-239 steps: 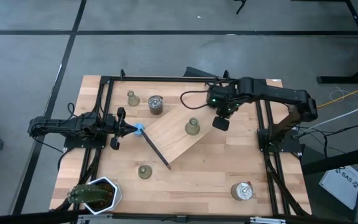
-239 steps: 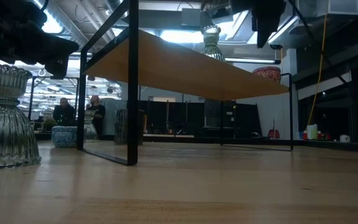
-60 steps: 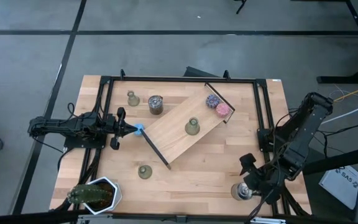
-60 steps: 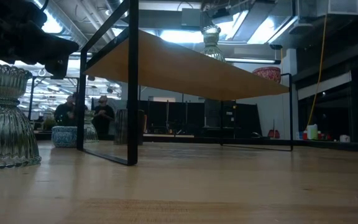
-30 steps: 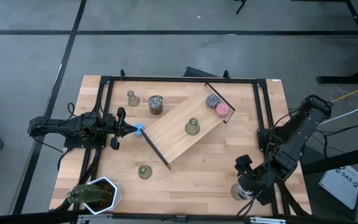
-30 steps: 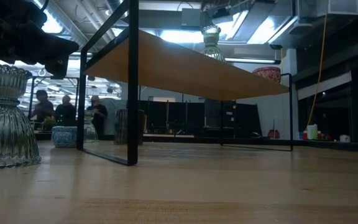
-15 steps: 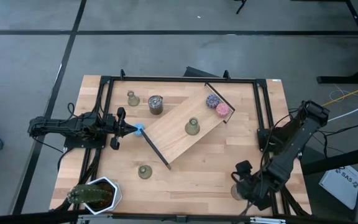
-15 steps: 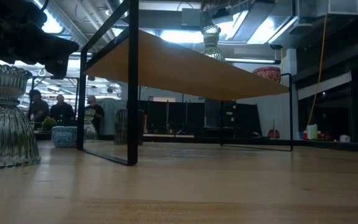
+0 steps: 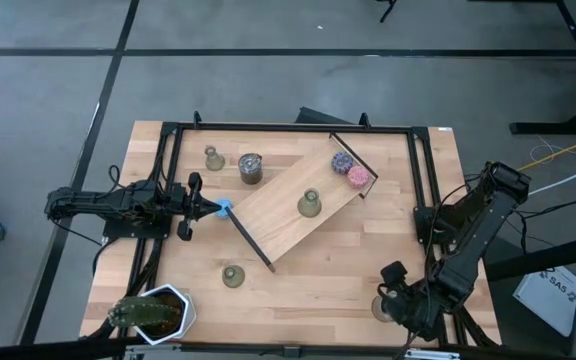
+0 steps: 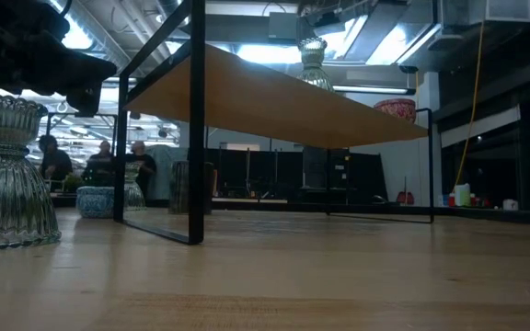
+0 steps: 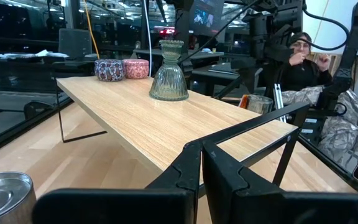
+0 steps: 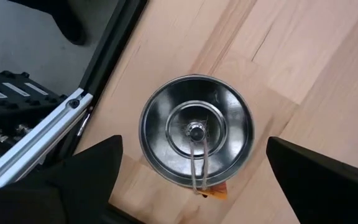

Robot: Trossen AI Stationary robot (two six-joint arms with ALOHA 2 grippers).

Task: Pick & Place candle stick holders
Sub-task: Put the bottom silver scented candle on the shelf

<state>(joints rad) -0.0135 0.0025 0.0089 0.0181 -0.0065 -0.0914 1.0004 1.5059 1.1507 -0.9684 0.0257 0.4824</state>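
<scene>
The right gripper (image 12: 194, 171) hangs over a silver tin (image 12: 196, 131), jaws wide apart; the left gripper (image 9: 200, 206) waits with jaws together beside the shelf (image 9: 278, 215).

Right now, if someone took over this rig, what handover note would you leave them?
Left gripper: shut, empty, parked at the table's left side beside the shelf's corner.
Right gripper: open, hanging directly over the round silver tin at the table's near right corner, fingers either side of it, not gripping.
Candle stick holders: one stands on the raised wooden shelf; one on the table at the far left next to another tin; one on the table in front of the shelf.
Done: one holder is on the shelf, with two glittery pucks at its far end.
Left: two holders on the table.
</scene>
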